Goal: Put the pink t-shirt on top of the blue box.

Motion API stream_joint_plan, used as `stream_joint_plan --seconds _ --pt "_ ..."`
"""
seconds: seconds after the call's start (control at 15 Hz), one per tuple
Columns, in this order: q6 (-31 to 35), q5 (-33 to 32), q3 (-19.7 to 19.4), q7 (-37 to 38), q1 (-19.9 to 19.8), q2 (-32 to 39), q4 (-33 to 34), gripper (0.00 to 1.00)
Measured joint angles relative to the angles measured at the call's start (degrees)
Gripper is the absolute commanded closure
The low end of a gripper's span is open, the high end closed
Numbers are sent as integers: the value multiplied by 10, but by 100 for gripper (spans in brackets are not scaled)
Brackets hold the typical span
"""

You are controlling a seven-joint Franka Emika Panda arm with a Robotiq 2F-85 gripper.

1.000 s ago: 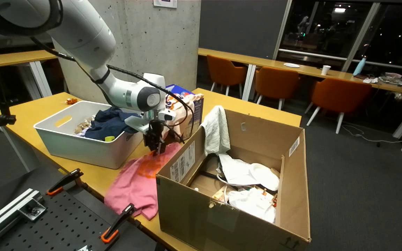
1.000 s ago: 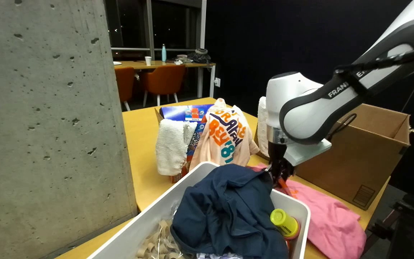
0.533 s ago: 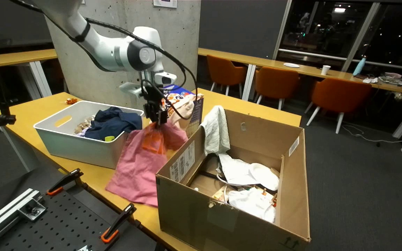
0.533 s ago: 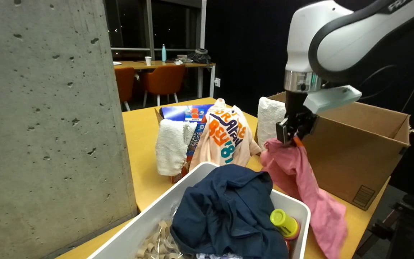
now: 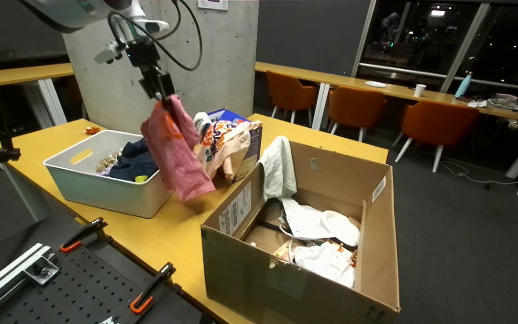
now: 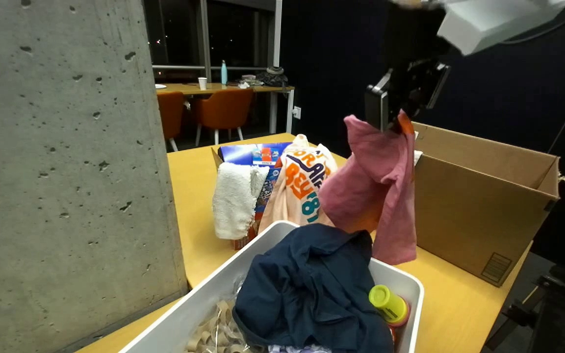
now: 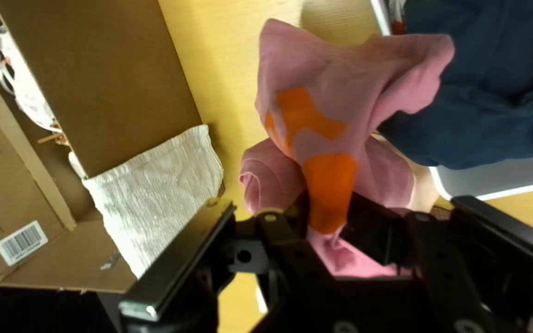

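The pink t-shirt (image 5: 176, 157) with its orange print hangs bunched from my gripper (image 5: 165, 96), off the table, in both exterior views (image 6: 385, 191). In the wrist view my gripper (image 7: 329, 206) is shut on a fold of the shirt (image 7: 322, 69), with the orange print between the fingers. The blue box (image 5: 228, 115) stands behind the shirt by the concrete pillar. Its blue top also shows in an exterior view (image 6: 238, 154). A cream printed t-shirt (image 6: 302, 191) and a white towel (image 6: 236, 201) drape over it. The pink shirt hides part of the cream one.
A white bin (image 5: 106, 193) with a navy cloth (image 6: 312, 289) and a yellow tub (image 6: 388, 301) stands beside the hanging shirt. A tall open cardboard box (image 5: 295, 283), a white towel (image 5: 280, 168) over its rim, stands on the table (image 5: 169, 238). Clamps (image 5: 153, 288) sit at the table edge.
My gripper has risen from the table with the pink t-shirt in it, and in the last half second has moved up and toward the white bin. The shirt has lifted clear of the table.
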Motion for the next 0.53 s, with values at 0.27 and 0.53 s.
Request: stream_joint_plan --seconds 0.27,0.53 --pt "-88 -20 79 -11 35 -23 49 97" --pt "-104 -20 111 -98 40 -6 88 97"
